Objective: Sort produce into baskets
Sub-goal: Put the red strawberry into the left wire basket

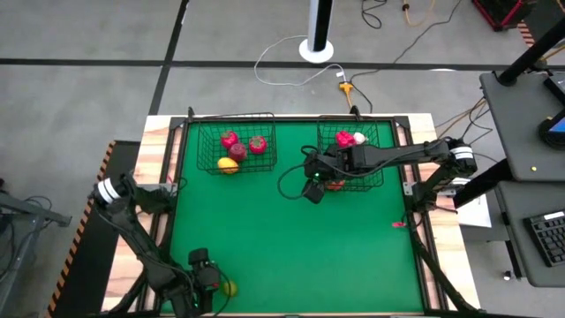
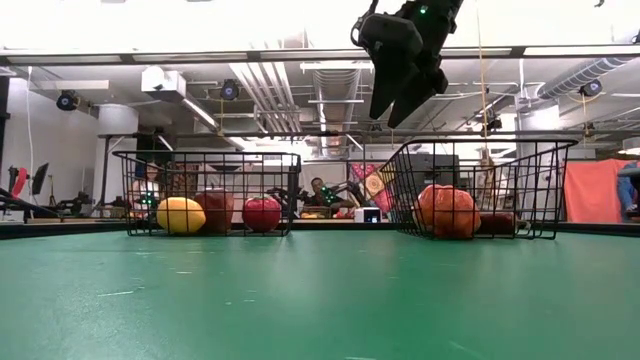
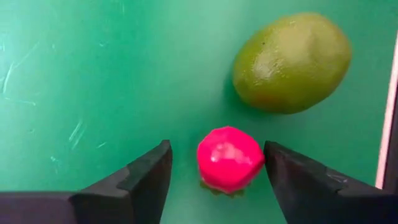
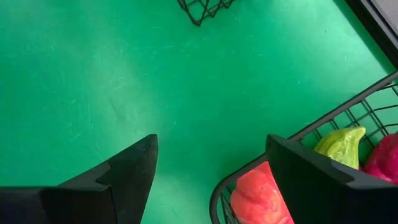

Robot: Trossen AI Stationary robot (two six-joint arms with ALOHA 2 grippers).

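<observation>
You are looking at a green table carrying two black wire baskets along its far edge. In the high view the left basket is sitting in the upper centre-left and is holding a yellow piece and three red pieces. The right basket is sitting in the upper centre-right and is holding a pinkish-red piece and a white piece close beside it.

Your right gripper is hanging at the lower left corner of the right basket, raised above the table, as the low view confirms near the top of the frame. Its fingers are standing wide apart and gripping nothing. Its wrist view is showing the basket rim, with a red-orange piece and a yellow-green piece lying inside.

Your left gripper is working at the lower left of the high view, near the table's front edge. In its wrist view the fingers are spread apart, straddling a small bright-red round piece resting on the table; whether either finger is touching it, you cannot tell. A green-yellow oblong fruit is lying just beside that piece, in the upper right of that frame, apart from it.
</observation>
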